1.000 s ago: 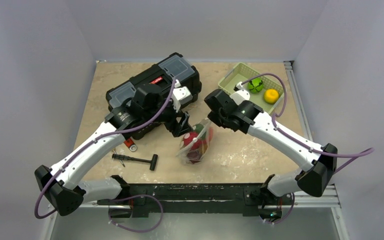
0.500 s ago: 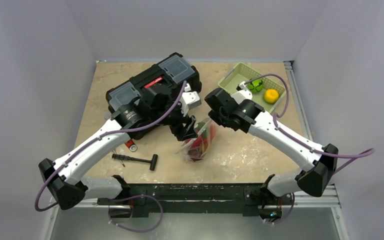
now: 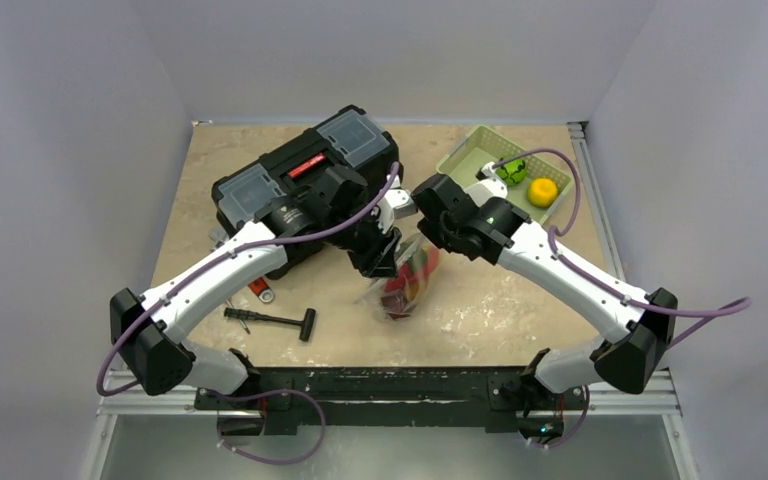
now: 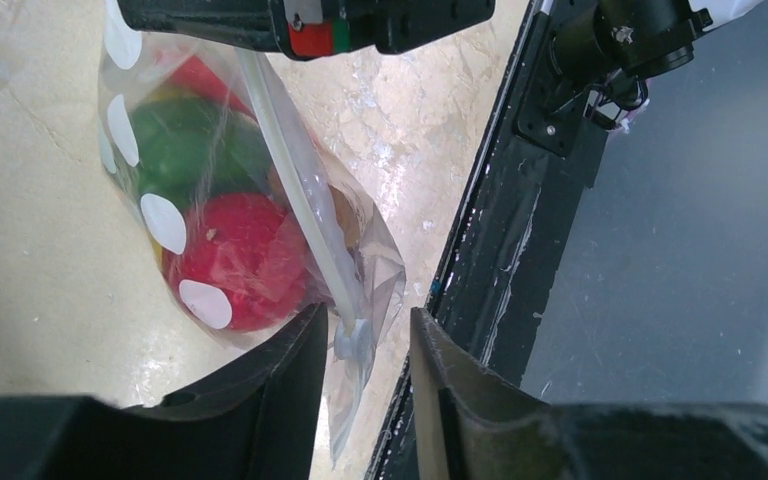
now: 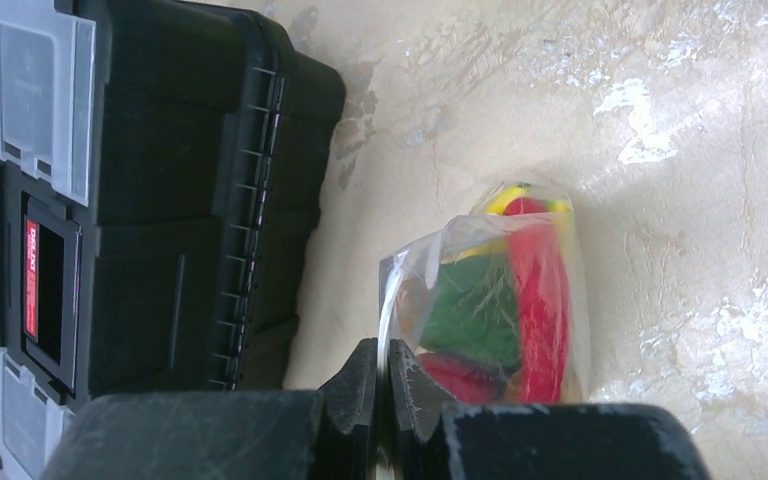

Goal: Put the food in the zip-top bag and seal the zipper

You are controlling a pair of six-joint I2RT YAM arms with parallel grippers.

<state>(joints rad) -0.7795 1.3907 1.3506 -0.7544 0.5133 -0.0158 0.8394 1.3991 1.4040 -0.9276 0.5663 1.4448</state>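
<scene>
Just right of toolbox [image 3: 305, 175]: left gripper [image 4: 365, 340], jaws narrowly apart astride zipper [image 4: 300, 190], not yet pinching. There too, bag [image 3: 407, 282] full of food [image 4: 235, 260]; soft, likely slippery film, so grip the stiffer strip. Right gripper [image 5: 380, 365] clamped on bag's mouth.

Both arms reach out from the near edge and bend in toward the middle, so the two wrists almost meet. The left gripper [image 4: 365, 340] tips downward with a gap between its fingers (not a wide one). The right gripper [image 5: 380, 365] has its fingers squeezed tight together.
</scene>
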